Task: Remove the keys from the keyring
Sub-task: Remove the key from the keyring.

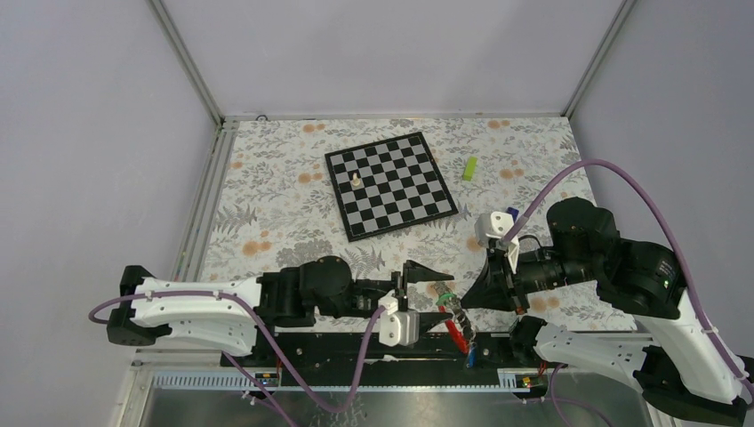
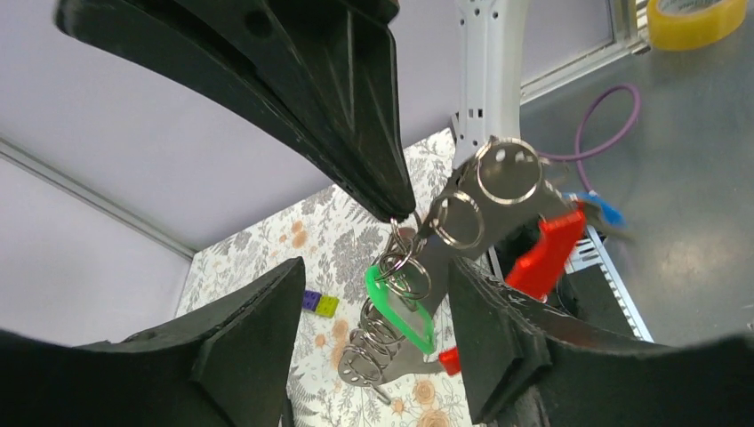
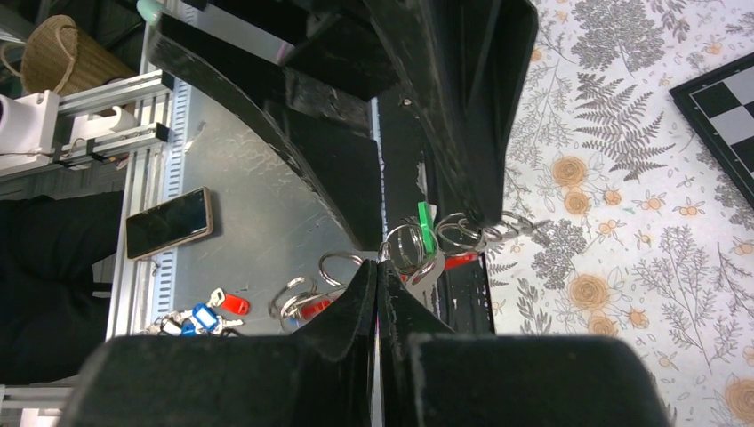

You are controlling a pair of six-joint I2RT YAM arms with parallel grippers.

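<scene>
- Step: work keys (image 3: 194, 318) off keyring (image 2: 507, 173). Bunch hangs in the air between the two arms, over the near tabletop edge. Several keys look off already, as far as I can tell.
- left gripper (image 2: 373, 267): released, fingers spread either side of the bunch, clamped on nothing. green key (image 2: 373, 283) sits between them, close to one finger.
- To do it well: close left on one key head only, not on the coils. The green one is nearest. Then walk it round the split ring in short moves, no yank.
- Bunch middle: several small rings linked together, with red strap (image 2: 547, 253) and coloured-head keys hanging below. Looks tangled, so there is a risk of pinching two rings at once.
- right gripper (image 3: 378, 271): clenched on a small ring of the keyring, serving as anchor. It should hold steady while left pulls, else the ring may twist out.
- tabletop (image 1: 267, 205): floral cloth. chessboard (image 1: 391, 182) is at far middle with one pale piece (image 1: 356, 179) on it. lime block (image 1: 469, 167) lies right of the board, purple-yellow block (image 2: 318, 303) also on the cloth.
- Near edge: black rail, then metal tray (image 1: 178, 405). phone (image 3: 169, 222) lies on the metal, tape roll (image 2: 696, 20) nearby.
- Room: plain pale walls, aluminium frame posts, wicker basket (image 3: 53, 53) outside the rig.
</scene>
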